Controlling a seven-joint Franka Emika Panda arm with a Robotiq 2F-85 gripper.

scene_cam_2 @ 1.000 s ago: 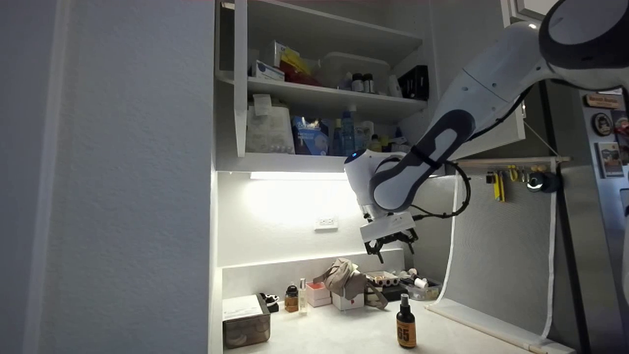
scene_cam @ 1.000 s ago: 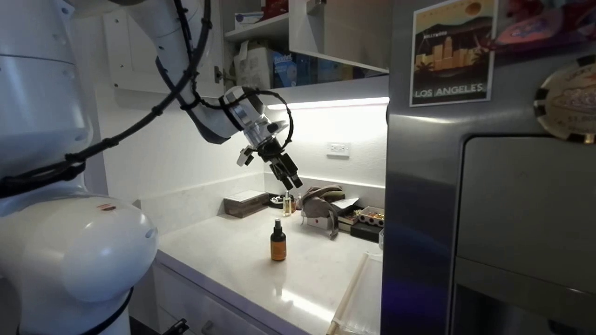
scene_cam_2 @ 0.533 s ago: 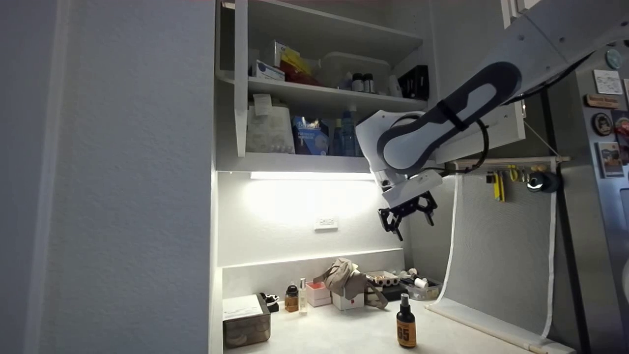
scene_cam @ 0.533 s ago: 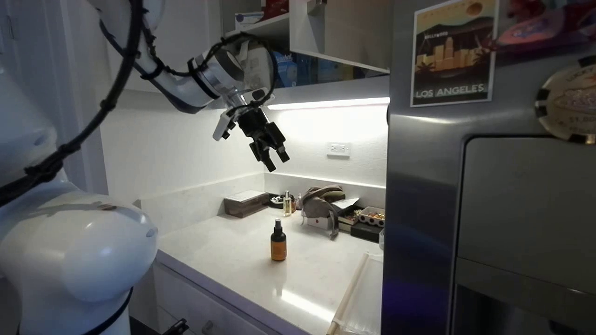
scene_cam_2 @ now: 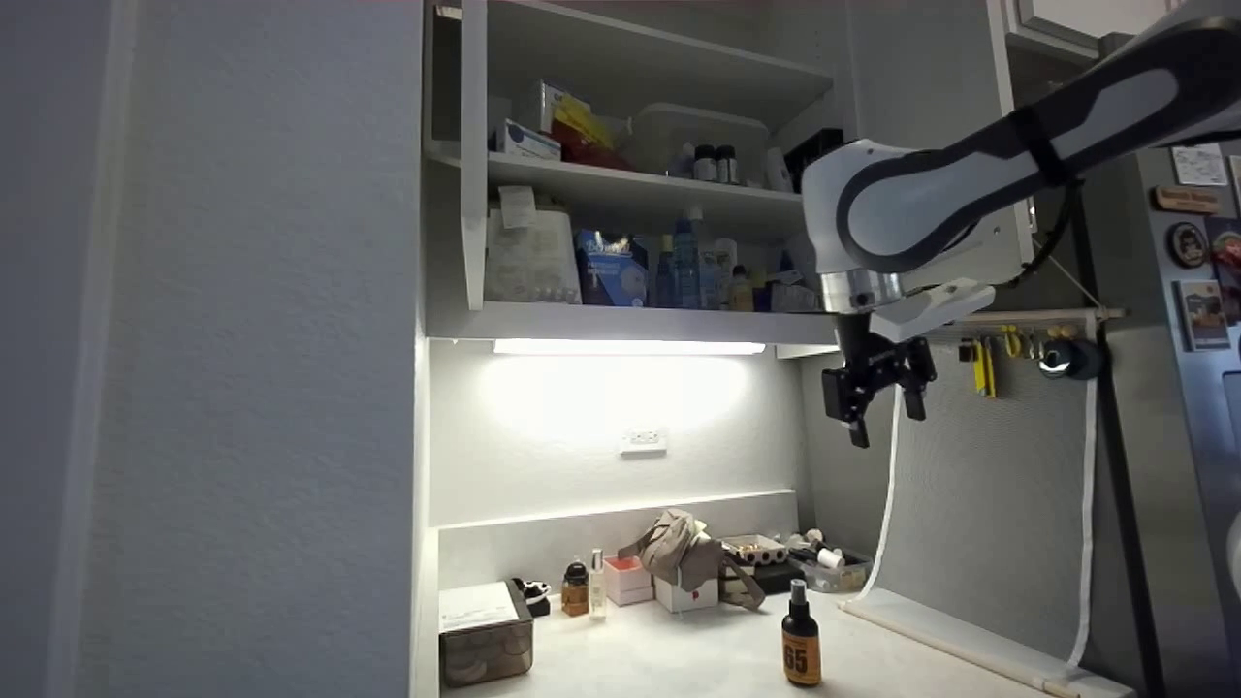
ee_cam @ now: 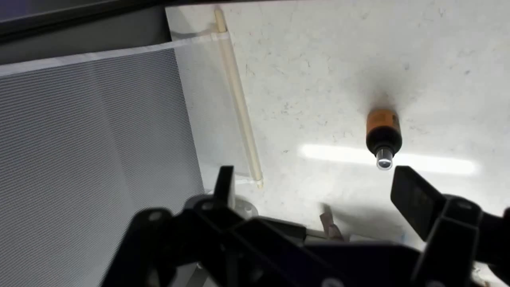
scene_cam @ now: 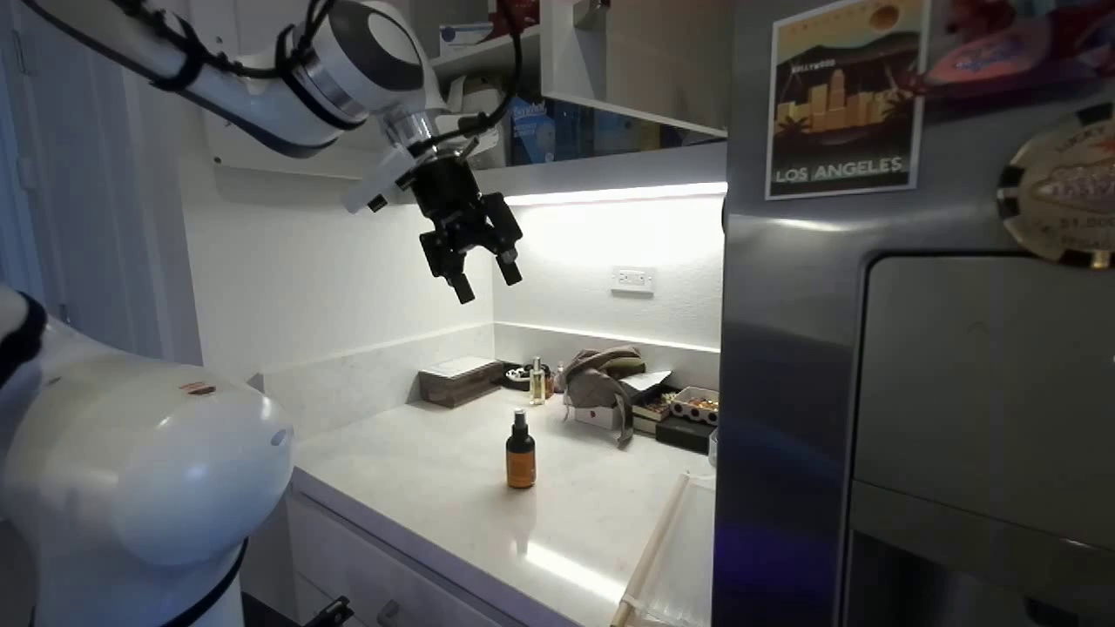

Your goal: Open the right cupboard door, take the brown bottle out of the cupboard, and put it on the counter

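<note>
The orange-labelled brown bottle point(scene_cam_2: 801, 642) stands upright on the counter point(scene_cam_2: 659, 659), the right cupboard door point(scene_cam_2: 926, 78) open.

Home kitchen, steel fridge point(scene_cam: 797, 348) with magnets point(scene_cam: 1064, 187), white counter point(scene_cam: 409, 466), open wall cupboard point(scene_cam_2: 582, 319).

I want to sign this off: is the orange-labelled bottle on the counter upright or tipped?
Upright: in both exterior views the orange-labelled bottle stands on the counter, narrow neck uppermost.

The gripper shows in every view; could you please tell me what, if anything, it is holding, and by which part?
Nothing is held: the gripper is open and empty, and the brown bottle stands upright on the counter, apart from it.
</note>
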